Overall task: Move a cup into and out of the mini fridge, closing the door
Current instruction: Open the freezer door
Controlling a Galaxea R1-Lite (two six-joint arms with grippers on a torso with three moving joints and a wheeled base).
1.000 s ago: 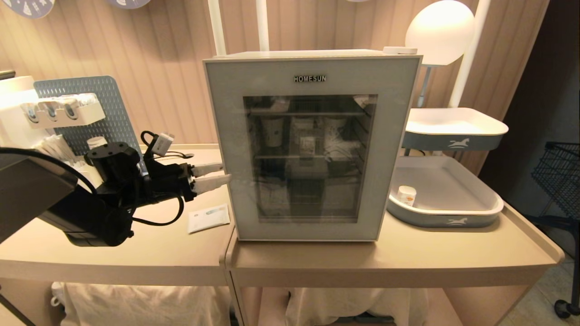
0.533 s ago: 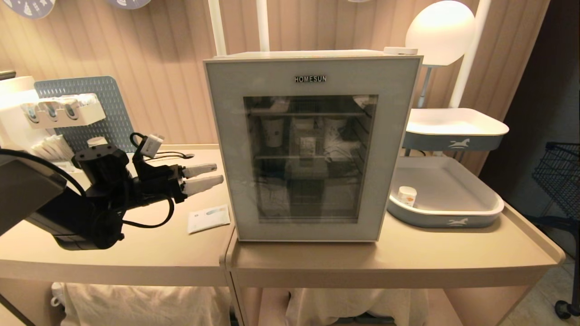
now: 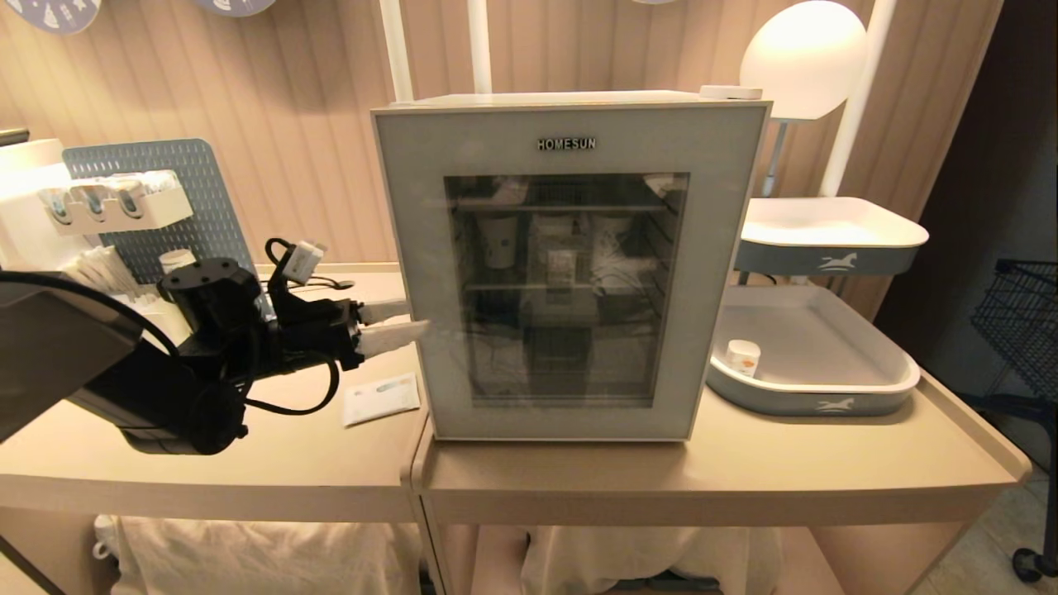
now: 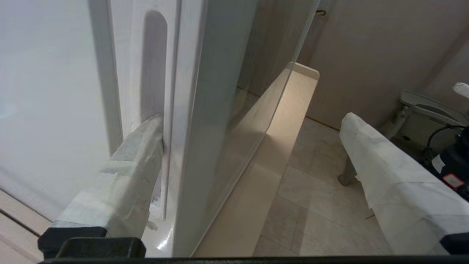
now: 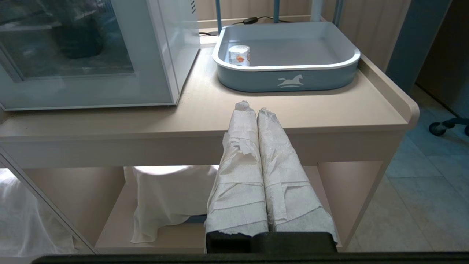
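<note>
**Left gripper at the edge of the closed fridge door**

The mini fridge stands in the middle of the head view on the beige table. Its door with the dark glass window is closed. The left gripper reaches in from the left of the frame, at middle height, to the left edge of the door. Its two fingers wrapped in white tape are spread apart. In the left wrist view, one finger sits in the groove between the door and the white side of the fridge, and the other finger stays well apart in front of the door, over the floor.

The cup stands upright in the grey-blue tray, to the right of the fridge, near the tray's left wall. The right wrist view shows the same cup in the tray.

The right gripper is seen only in its own wrist view, low in front of the table edge, with its two taped fingers pressed together and holding nothing.

A small white packet lies flat on the table, left of the fridge, below the left gripper.
</note>
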